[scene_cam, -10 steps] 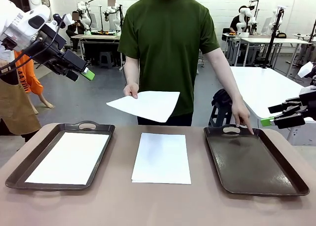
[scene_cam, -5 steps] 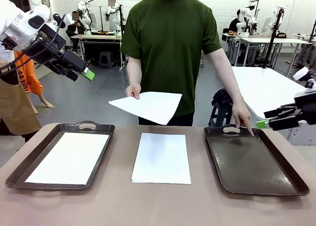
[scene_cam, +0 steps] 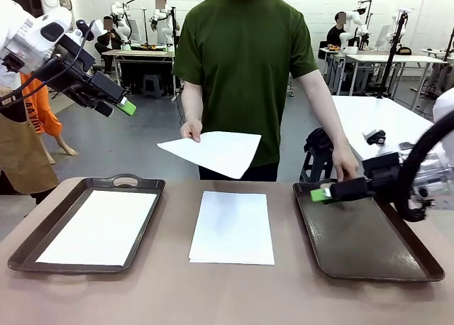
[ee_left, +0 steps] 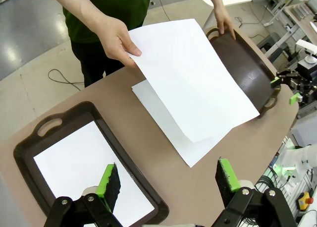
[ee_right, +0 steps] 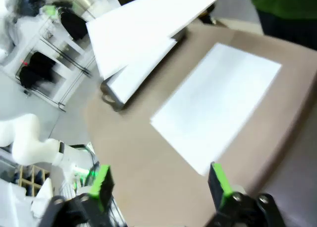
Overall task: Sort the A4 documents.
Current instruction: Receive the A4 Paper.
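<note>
A stack of A4 documents [scene_cam: 232, 227] lies flat on the table's middle, between two dark brown trays. One sheet [scene_cam: 99, 226] lies in the left tray [scene_cam: 41, 234]. The person holds another sheet [scene_cam: 213, 151] in one hand above the far table edge. The other hand [scene_cam: 345, 170] rests at the right tray's [scene_cam: 369, 240] far handle. My left gripper [scene_cam: 117, 101] hangs open, high over the left side. In its wrist view [ee_left: 167, 180] the held sheet [ee_left: 188, 73] is far ahead. My right gripper [scene_cam: 323, 193] is open, well above the table, near the right tray's far left corner in the front view. The blurred right wrist view [ee_right: 159, 185] looks at the stack [ee_right: 218, 98].
The right tray's floor is bare. The person stands at the table's far edge, in the middle. Bare tabletop [scene_cam: 213, 296] runs along the near edge. Other tables stand beyond the floor behind.
My right arm has swung in from the right edge, leftward and down. The left arm, the sheets and the person's hands have hardly moved.
</note>
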Controlling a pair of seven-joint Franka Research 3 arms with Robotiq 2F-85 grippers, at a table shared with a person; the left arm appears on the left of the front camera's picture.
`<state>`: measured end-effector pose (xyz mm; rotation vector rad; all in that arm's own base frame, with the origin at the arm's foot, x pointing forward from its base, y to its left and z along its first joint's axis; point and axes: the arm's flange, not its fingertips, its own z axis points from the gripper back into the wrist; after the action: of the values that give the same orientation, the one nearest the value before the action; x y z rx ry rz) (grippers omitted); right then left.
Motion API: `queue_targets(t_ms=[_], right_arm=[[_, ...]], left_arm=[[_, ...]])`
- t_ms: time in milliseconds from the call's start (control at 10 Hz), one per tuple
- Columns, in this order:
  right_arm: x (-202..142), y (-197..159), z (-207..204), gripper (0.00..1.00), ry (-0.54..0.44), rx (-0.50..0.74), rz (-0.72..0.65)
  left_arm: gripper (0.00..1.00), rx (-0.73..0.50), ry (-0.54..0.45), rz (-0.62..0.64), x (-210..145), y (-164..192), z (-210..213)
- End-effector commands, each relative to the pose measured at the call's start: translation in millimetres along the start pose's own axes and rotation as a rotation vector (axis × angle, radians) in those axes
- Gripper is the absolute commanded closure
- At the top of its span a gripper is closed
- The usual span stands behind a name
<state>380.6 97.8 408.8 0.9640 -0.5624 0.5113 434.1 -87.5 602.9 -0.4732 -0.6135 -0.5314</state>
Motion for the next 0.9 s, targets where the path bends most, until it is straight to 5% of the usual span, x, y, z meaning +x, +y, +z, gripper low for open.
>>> queue_targets(t_ms=[0, 400, 800], right_arm=[[28.9, -10.2, -17.9, 0.0, -0.037, 0.086, -0.199], [54.4, -20.4, -71.8, 0.0, -0.044, 0.218, -0.42], [82.2, -30.7, -108.4, 0.0, -0.077, 0.225, -0.515]], left_arm=[[0.0, -0.005, -0.008, -0.012, -0.1, 1.2, 0.8], [0.0, -0.005, -0.008, -0.012, -0.1, 1.2, 0.8], [0.0, -0.005, -0.008, -0.012, -0.1, 1.2, 0.8]])
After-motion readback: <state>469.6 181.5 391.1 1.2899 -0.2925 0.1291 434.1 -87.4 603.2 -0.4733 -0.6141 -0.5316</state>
